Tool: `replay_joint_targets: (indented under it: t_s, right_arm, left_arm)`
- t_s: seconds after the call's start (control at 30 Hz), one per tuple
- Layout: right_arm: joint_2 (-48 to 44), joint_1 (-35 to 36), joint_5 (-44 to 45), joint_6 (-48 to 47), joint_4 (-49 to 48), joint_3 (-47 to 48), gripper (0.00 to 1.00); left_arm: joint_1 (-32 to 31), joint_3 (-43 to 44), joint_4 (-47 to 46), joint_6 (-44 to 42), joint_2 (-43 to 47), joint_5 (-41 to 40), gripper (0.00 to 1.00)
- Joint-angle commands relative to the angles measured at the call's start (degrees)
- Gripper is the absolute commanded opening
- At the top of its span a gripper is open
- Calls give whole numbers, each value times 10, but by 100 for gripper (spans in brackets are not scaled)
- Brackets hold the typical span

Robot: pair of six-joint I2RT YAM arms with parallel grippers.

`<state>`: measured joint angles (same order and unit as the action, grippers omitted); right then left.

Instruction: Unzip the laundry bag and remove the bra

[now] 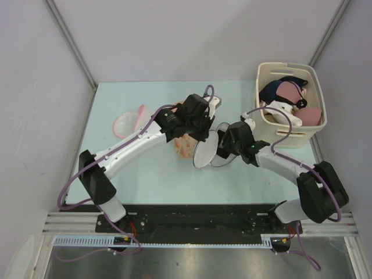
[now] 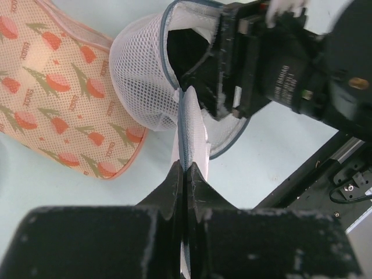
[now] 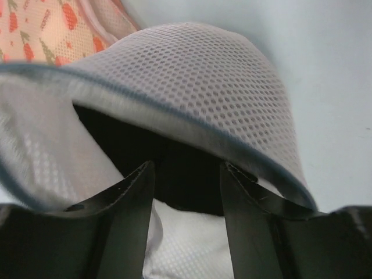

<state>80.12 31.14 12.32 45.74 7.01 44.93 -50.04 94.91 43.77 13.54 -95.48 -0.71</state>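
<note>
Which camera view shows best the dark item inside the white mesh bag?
The right wrist view: the dark item fills the open mouth of the mesh bag, close up. The left wrist view shows a part of it, partly hidden by the right gripper. The top view shows the dark item only small, in the bag's open mouth.

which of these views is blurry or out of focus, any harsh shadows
top external: sharp, evenly lit, only soft shadows on the table; left wrist: mesh laundry bag crisp, own jaws near the lens soft; right wrist: bag's rim at left smeared, dark jaws slightly soft
</note>
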Motion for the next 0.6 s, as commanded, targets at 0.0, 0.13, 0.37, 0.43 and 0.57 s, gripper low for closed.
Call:
replay_joint_targets:
  t_s: [0.0,0.13,0.37,0.43,0.57]
  right_arm:
    - [63,-13,-12,36,-62,39,57]
    - [139,-24,-15,73,-64,75,64]
    - [219,-27,-8,108,-96,104,46]
    - [214,-27,-5,103,-89,104,17]
    - [147,-11,9,82,-83,87,0]
  left_arm:
    - [5,1,-10,-1,26,19,0]
    - [5,-3,-12,-1,24,24,0]
    - [12,-17,-21,-3,37,16,0]
    - [14,-21,-19,-2,40,9,0]
    - [33,-39,-32,3,52,8,0]
